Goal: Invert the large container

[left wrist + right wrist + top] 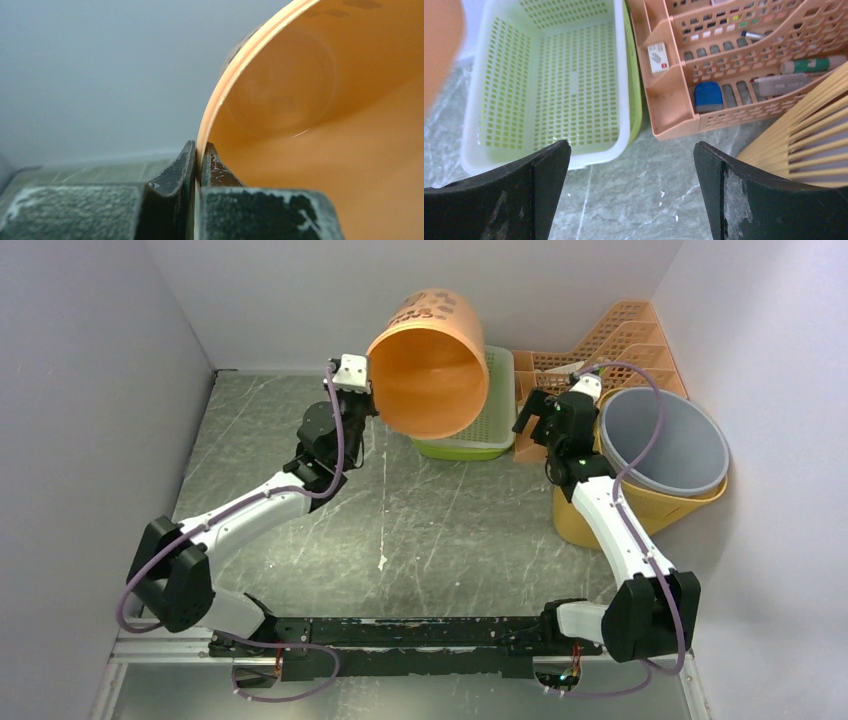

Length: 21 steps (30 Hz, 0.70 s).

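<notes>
I saw my left claw [365,400] pressed together on the rim of the large round orange plastic container [430,365], one finger inside the wall and one outside, as the left wrist view showed it [198,150]. The container hung clear of the grey marbled desk [400,520] near the middle of its far edge, tipped on its side with its open mouth facing the near edge. Part of it was over the green-and-white perforated plastic basket [462,450] that sat against the far edge. My right claw [530,415] was spread wide and held nothing. It hovered between that basket and the peach slotted plastic organiser [610,335] in the far right corner. A grey plastic bucket [665,440] sat nested in a yellow bin [575,525] along the right edge.
</notes>
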Each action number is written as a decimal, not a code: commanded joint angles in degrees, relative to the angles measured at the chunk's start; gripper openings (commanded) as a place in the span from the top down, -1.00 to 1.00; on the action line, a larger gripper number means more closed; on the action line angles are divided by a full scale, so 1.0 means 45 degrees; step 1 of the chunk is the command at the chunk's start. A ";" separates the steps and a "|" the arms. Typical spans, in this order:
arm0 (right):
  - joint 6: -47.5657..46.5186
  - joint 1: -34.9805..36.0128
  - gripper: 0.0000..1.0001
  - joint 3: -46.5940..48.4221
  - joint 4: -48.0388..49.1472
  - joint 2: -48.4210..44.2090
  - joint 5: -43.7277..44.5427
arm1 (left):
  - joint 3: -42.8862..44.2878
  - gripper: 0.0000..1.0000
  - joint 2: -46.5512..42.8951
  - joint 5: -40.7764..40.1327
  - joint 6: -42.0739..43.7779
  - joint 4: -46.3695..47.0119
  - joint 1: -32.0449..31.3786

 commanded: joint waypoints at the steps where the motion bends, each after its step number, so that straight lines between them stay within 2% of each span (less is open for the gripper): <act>1: 0.0125 -0.0091 -0.91 0.0625 -0.0392 -0.0651 0.0050 | -0.0451 0.87 -0.1412 -0.2823 -0.0102 -0.1391 0.0009; 5: 0.0082 -0.0072 -0.91 0.0657 -0.0661 -0.0942 -0.0347 | -0.1200 0.87 -0.2257 -0.4420 0.0163 -0.2113 0.0013; 8: 0.0013 -0.0072 -0.91 0.0639 -0.0885 -0.1200 -0.0469 | -0.1245 0.87 -0.2910 -0.5042 -0.0301 -0.3427 0.0011; 12: -0.0164 -0.0072 -0.91 0.0743 -0.1376 -0.1460 -0.0519 | 0.0628 0.87 -0.3090 -0.5313 -0.2105 -0.8698 0.0089; 15: -0.0234 -0.0072 -0.91 0.0809 -0.1625 -0.1625 -0.0520 | 0.2537 0.87 -0.2961 -0.4543 -0.3575 -1.2533 0.0122; 18: -0.0179 -0.0072 -0.91 0.0873 -0.1822 -0.1718 -0.0625 | 0.4214 0.87 -0.2893 -0.3800 -0.4479 -1.5119 0.0110; 21: -0.0094 -0.0074 -0.91 0.0965 -0.2019 -0.1722 -0.0868 | 0.5404 0.87 -0.2893 -0.3255 -0.4871 -1.6855 0.0126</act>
